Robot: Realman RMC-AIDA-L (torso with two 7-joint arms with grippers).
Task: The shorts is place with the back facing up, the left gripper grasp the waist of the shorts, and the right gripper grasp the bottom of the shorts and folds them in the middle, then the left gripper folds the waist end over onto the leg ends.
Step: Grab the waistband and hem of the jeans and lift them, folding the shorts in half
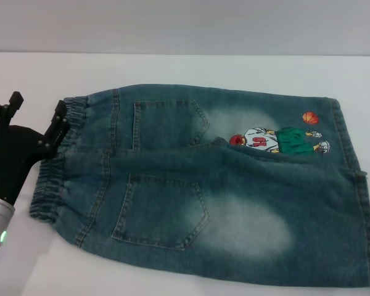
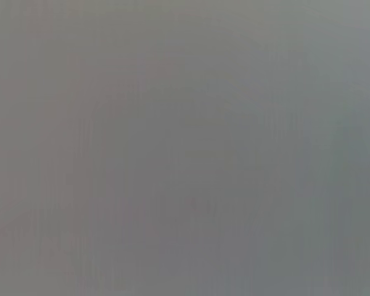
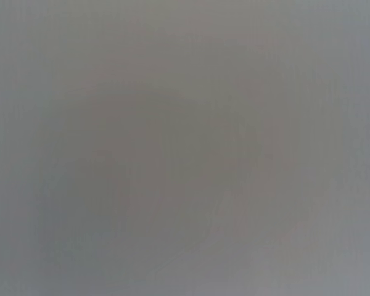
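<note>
Lying flat: the shorts (image 1: pixel 222 191), back up on the white table (image 1: pixel 172 71), waist of the shorts (image 1: pixel 52 179) toward the robot's left.
Head view: left pincer (image 1: pixel 37 114) spread wide, one finger touching the waistband's far end.
Wrist views: plain grey, nothing readable.

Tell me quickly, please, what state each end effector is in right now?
Left end effector: open, at the waist of the shorts, gripping nothing.
Right end effector: not in view.

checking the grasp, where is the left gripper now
In the head view, the left gripper sits at the table's left, jaws open, by the shorts' waistband.
</note>
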